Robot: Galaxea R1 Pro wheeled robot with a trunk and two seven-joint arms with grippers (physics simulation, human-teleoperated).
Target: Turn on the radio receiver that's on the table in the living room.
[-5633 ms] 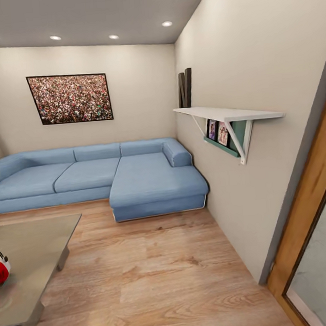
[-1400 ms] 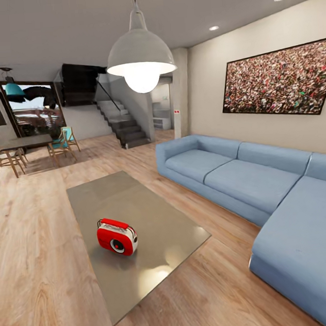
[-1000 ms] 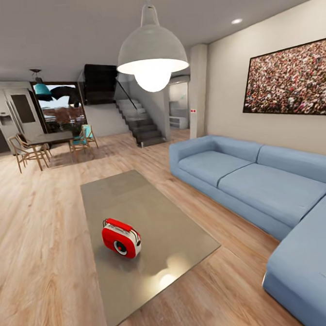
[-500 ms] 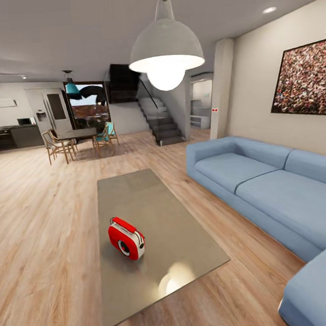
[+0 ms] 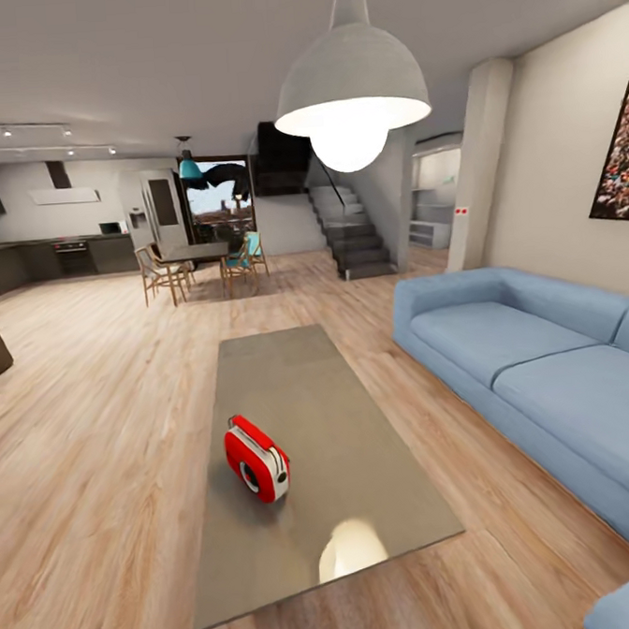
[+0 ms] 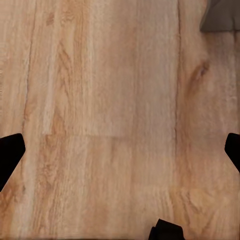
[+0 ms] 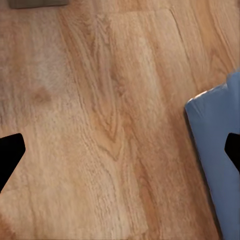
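Note:
The red radio receiver with white trim stands upright on the near half of the long grey-taupe table, its dial face turned towards the near left. In the left wrist view, my left gripper hangs open over the wood floor, its black fingertips far apart and holding nothing. In the right wrist view, my right gripper is likewise open and empty above the floor. Both grippers are away from the radio.
A blue sofa runs along the table's right side; its corner lies near my right gripper. A white dome lamp hangs overhead. Dining table and chairs, stairs and kitchen stand far back. Wood floor stretches left.
The head camera has swung left, so the sofa and wall picture slid right and the kitchen came into view. The radio and table themselves have not moved.

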